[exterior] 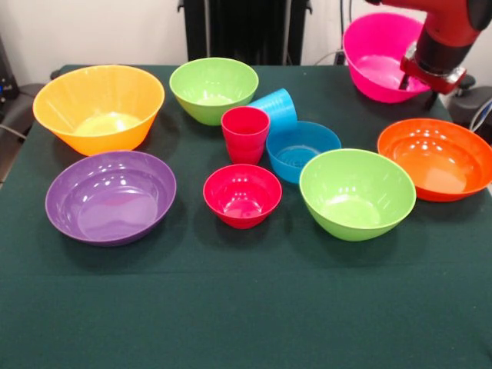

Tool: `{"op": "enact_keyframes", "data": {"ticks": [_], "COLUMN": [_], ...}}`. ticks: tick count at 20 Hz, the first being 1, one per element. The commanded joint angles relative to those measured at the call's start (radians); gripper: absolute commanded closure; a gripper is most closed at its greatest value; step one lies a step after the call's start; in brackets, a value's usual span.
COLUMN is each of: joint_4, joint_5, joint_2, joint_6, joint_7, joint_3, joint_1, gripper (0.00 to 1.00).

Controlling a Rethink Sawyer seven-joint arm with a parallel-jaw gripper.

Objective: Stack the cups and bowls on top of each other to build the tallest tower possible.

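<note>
The red cup (245,134) stands upright at the table's middle. Behind it the sky-blue cup (275,108) lies tilted, against the rim of the small blue bowl (302,151). A small red bowl (242,194) sits in front. Around them stand a yellow-orange bowl (98,108), a purple bowl (110,196), two lime green bowls (214,88) (357,192) and an orange bowl (436,157). At the top right the pink bowl (373,54) hangs tilted with its mouth toward the camera, and my gripper (407,79) is shut on its rim. No pile shows.
The dark green cloth table (246,307) has open room along its front. The red and black arm (450,34) comes in at the top right corner, above the orange bowl.
</note>
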Motion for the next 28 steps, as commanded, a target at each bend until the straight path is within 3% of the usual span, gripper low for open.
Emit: {"op": "enact_keyframes", "data": {"ticks": [1,12,20,28], "joint_4": [0.001,0.001,-0.003,0.035], "joint_5": [-0.053,-0.065,-0.070,-0.095], "joint_2": [0.116,0.075,0.034,-0.071], "joint_6": [-0.090,-0.093,-0.132,-0.189], "joint_7": [0.100,0.090,0.046,0.040], "joint_3": [0.055,0.043,0.091,0.163], "joint_1": [-0.020,-0.032,-0.110,-0.176], "gripper": [0.00,0.00,0.00,0.00]}}
